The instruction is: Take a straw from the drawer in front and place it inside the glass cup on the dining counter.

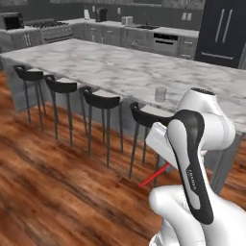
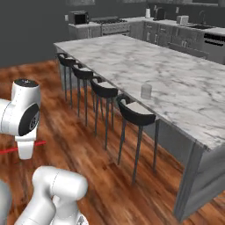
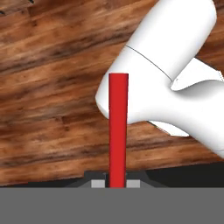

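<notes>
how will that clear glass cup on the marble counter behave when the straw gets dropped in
The small clear glass tumbler looks light and upright, so a sideways nudge might tip or slide it on the smooth white marble counter. Glass, so probably fragile.

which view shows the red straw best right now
The hand view: the straw runs up the middle of the picture, large and sharp, clamped partway along its length in the shut gripper. The left base view shows just a short red piece poking out past the arm. The right base view shows thin red slivers beside the hand.
</notes>
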Robot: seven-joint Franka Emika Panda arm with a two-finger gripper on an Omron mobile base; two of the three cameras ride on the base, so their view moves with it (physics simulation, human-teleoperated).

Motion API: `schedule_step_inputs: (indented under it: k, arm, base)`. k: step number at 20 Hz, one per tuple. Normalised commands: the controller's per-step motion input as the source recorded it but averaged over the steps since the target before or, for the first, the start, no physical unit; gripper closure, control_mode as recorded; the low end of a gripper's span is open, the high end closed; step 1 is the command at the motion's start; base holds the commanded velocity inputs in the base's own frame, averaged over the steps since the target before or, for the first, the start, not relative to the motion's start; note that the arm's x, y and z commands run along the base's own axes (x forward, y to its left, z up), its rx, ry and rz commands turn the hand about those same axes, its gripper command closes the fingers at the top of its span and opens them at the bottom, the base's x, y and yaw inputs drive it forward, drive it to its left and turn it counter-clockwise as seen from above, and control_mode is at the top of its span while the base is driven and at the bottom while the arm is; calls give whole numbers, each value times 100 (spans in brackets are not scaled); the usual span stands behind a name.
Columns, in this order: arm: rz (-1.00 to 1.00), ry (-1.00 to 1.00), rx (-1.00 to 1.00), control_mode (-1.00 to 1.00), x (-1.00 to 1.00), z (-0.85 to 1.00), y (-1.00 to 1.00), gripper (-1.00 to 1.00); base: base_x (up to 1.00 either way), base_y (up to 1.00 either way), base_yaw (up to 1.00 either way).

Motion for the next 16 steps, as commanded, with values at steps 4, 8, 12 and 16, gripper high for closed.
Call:
schedule_step_inputs:
  k: [4, 8, 12, 16]
  arm:
    - [0, 0, 0, 100, 0, 0, 0, 100]
    - [0, 0, 0, 100, 0, 0, 0, 100]
    - [0, 0, 0, 100, 0, 0, 0, 100]
    - [0, 0, 0, 100, 0, 0, 0, 100]
  base:
    - [70, 83, -57]
    - [59, 72, -57]
    - [53, 64, -58]
    - [52, 65, -57]
